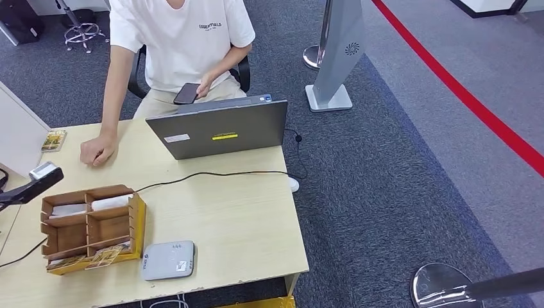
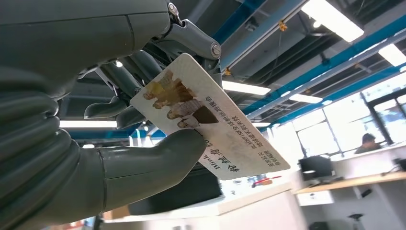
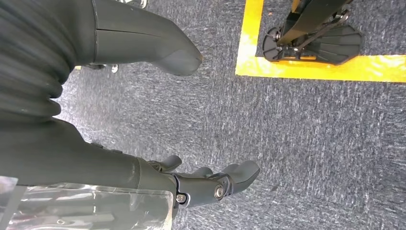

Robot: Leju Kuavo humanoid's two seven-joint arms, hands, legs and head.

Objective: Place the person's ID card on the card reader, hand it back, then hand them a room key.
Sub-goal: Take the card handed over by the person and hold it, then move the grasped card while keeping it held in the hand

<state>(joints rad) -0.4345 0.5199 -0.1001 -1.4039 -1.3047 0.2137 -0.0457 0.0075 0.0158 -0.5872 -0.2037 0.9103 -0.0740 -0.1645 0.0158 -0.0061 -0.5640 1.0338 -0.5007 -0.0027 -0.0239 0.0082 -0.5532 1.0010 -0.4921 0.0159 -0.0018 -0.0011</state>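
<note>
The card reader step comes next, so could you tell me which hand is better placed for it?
Left. The left hand already pinches the card, and the card reader lies on the table's left part. The right hand hangs empty over the floor.

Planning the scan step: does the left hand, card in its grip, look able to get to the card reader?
Probably yes. The left hand grips the card, and the card reader lies uncovered near the table's front edge, beside the wooden organizer.
</note>
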